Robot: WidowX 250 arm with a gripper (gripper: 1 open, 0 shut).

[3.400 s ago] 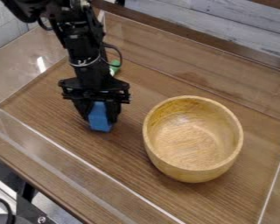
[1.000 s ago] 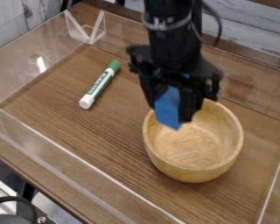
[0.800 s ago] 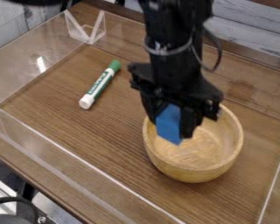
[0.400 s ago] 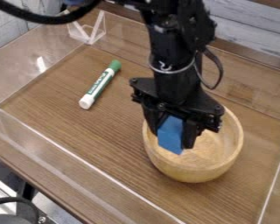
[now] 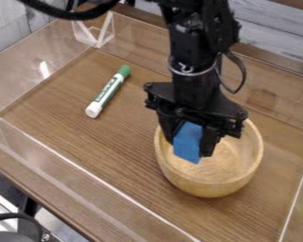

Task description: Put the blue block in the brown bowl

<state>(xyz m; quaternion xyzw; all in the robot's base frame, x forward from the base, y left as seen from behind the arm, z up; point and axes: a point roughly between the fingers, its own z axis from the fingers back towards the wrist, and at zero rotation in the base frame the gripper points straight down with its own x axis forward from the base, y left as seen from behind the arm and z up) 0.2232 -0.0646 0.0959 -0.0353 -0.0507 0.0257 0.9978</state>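
Block (image 5: 188, 141), one and blue, is held tight by the one black claw (image 5: 185, 130), which is shut on it. It is held over the near left part of the bowl's inside. Whether the bottom of the bowl is touched by it cannot be told.

One round brown bowl (image 5: 212, 180) is seen on the right side of the table (image 5: 98, 170). One white marker (image 5: 109, 92) with one green cap is seen on the left, well apart from the bowl.

The table is made of brown wood, and lines can be seen in it. Pale wood boards (image 5: 275, 24) are seen past the far right edge. A clear plastic thing (image 5: 95, 29) is seen at the far left. Black wires (image 5: 18, 219) are seen at the near left corner, off the table.

Bare wood is left between the marker and the bowl, and a wide bare part is seen on the near left. Less room is left between the bowl and the right side of the view. The far side of the bowl is partly hidden by the arm.
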